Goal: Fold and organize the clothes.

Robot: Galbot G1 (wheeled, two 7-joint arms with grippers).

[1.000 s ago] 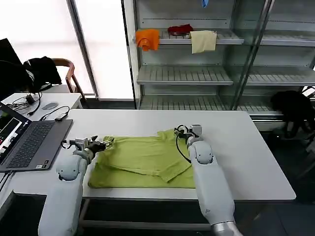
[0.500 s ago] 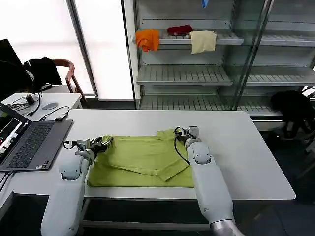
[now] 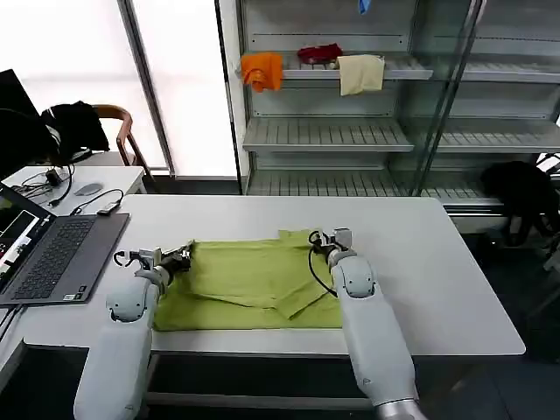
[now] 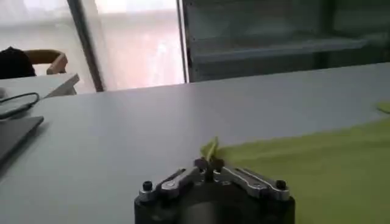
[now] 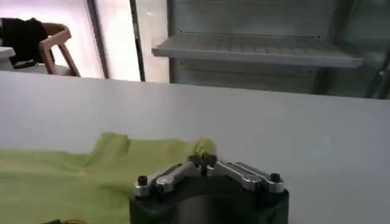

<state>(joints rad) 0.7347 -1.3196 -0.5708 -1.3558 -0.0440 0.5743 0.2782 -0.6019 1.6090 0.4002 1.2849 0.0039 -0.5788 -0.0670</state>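
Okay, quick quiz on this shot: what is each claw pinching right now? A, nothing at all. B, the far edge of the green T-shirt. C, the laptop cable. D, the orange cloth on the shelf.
B: both wrist views show green fabric caught between shut tips, the left claw and right claw holding the T-shirt at its far corners on the table.

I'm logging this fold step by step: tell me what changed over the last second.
Both grippers, left and right, each lowered a little and shut on a far corner of the lime yellow-green cotton T-shirt. The white table and grey laptop stayed put.
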